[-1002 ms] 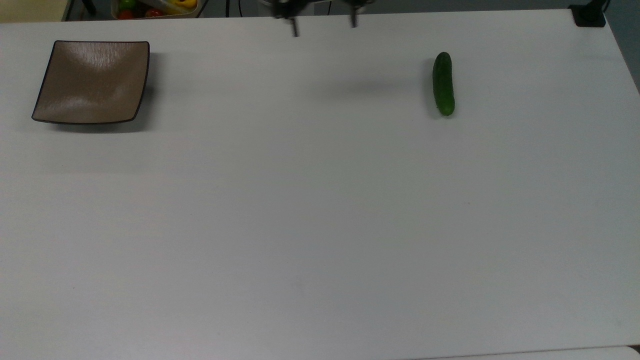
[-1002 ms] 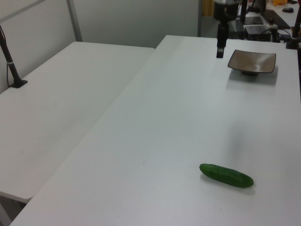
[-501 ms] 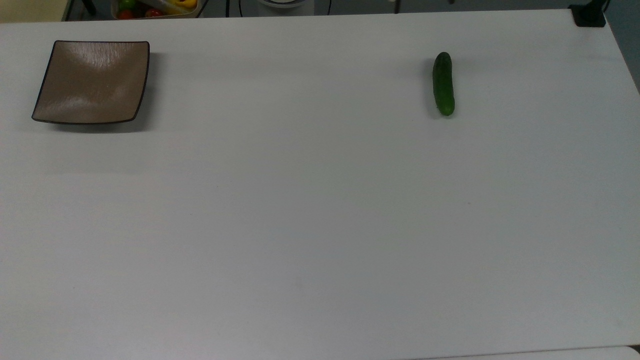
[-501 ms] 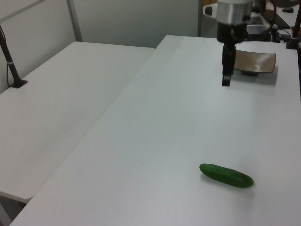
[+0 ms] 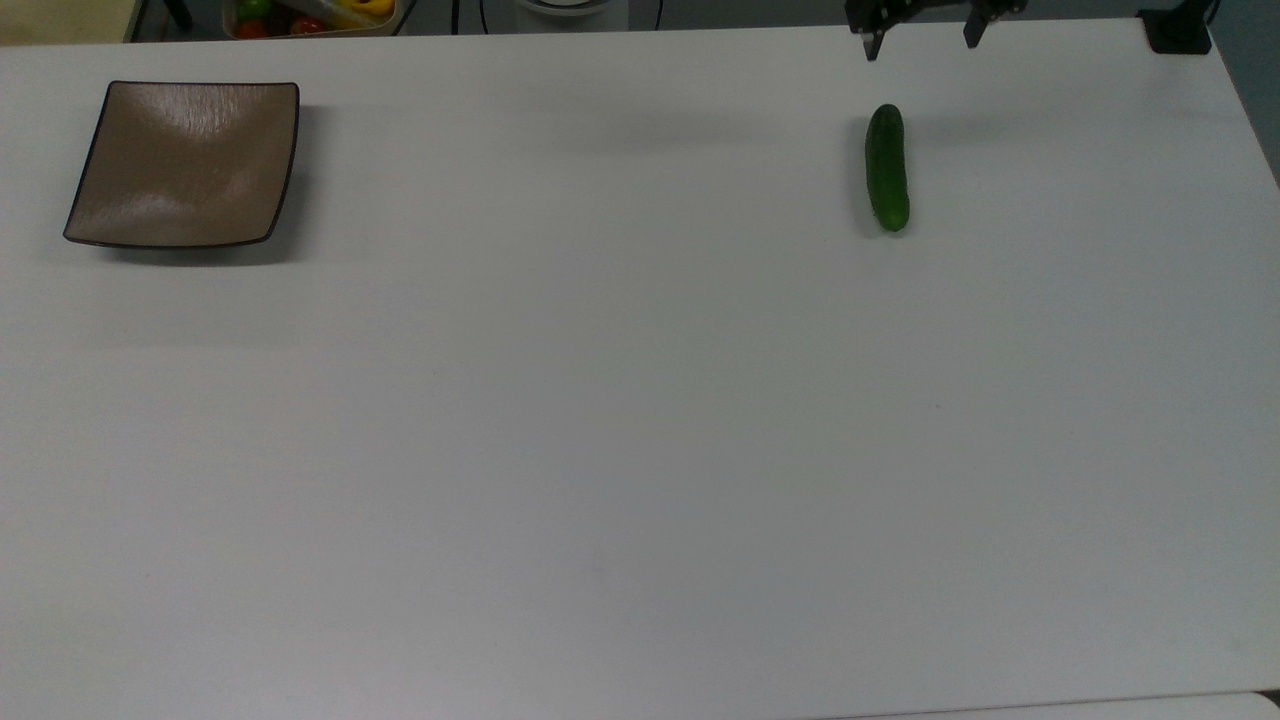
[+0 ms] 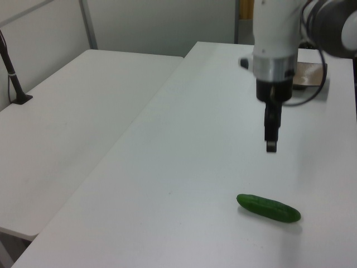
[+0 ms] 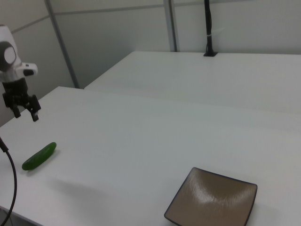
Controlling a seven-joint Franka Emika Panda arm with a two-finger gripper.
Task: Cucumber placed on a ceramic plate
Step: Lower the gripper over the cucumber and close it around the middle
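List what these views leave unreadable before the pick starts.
- Ceramic plate: in the left view the arm covers its left part; just its right part shows.
- Hand: in the top view the picture's upper edge cuts it off above the fingertips.
- Height of the hand over the cucumber: cannot be judged in the top view.
- Cucumber's underside: hidden against the table.

Our arm reaches down from twelve o'clock in the top view, wrist vertical; our claw (image 5: 920,40) hangs empty, fingers (image 7: 35,116) spread apart.
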